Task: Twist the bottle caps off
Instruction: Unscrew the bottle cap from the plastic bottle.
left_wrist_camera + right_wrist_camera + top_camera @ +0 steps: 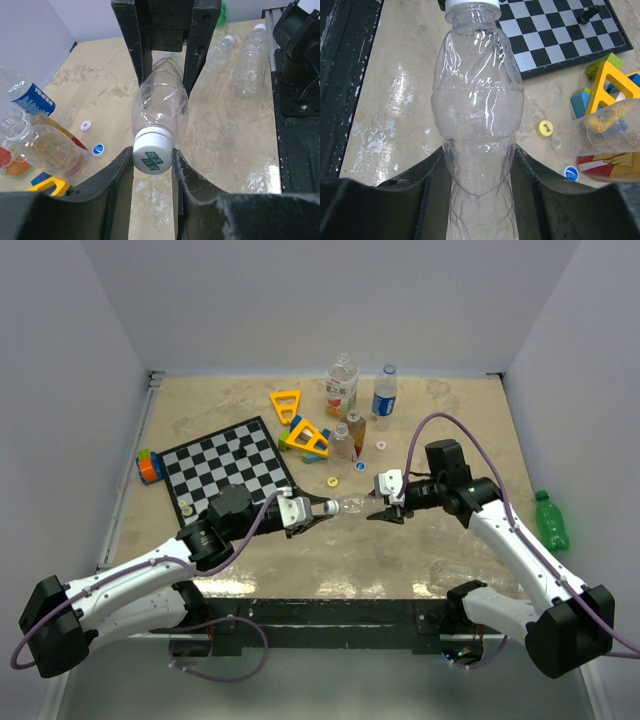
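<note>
White walls (330, 300), beige bench (200, 410)
Plain walls close three sides of the mottled, marble-like bench; a dark frame (330, 610) runs along its near edge, and soft glare shows on its top.

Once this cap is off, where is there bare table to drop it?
Bare: the back left corner behind the chessboard, and the back right corner past the blue-label bottle. Crowded: the middle, among the standing bottles, yellow toys and loose caps. Clear bottles lie along the near right edge.
</note>
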You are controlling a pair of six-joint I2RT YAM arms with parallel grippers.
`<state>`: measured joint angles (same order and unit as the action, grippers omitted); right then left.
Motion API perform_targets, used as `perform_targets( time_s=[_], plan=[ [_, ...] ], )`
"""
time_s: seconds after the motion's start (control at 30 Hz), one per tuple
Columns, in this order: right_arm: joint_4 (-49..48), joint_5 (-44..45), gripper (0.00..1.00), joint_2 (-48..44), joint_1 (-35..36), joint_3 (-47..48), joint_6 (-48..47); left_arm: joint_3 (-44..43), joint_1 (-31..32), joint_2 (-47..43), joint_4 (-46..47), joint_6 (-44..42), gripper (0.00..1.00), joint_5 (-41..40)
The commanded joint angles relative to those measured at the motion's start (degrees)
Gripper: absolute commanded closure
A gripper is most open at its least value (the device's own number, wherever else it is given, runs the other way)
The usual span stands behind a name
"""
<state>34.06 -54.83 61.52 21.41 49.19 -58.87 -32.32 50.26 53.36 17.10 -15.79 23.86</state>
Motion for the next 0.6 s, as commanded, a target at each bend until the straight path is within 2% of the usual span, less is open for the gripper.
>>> perform_targets(
  time_s=[0.0, 0.13, 0.23, 0.3, 0.4, 0.57],
  plan=[
    [-0.7, -1.2, 0.87, -0.3, 0.2, 1.7, -0.5, -3.1, 0.1, -0.8, 2.2, 9.9, 1.0, -3.5],
    [-0.9, -0.9, 0.87, -0.3, 0.2, 1.5, -0.2, -8.4, 0.1, -1.4, -7.5, 32.4, 1.0, -15.7],
    [-1.1, -0.8, 0.87, 0.1, 0.1, 1.6, -0.2, -11.2, 0.1, -1.6, -15.2, 56.1, 1.0, -22.3],
    [-0.9, -0.9, 0.87, 0.4, 0.3, 1.7, -0.1, -12.4, 0.1, -0.6, -19.5, 67.8, 1.0, -22.0],
    [-0.9, -1.0, 0.87, 0.2, 0.1, 1.8, -0.1, -16.4, 0.1, 2.1, -25.7, 72.8, 1.0, -22.5],
    [-1.0, -0.6, 0.87, -0.3, 0.2, 1.4, 0.1, -16.7, 0.1, 2.7, -24.7, 69.6, 0.98, -23.7]
  ],
)
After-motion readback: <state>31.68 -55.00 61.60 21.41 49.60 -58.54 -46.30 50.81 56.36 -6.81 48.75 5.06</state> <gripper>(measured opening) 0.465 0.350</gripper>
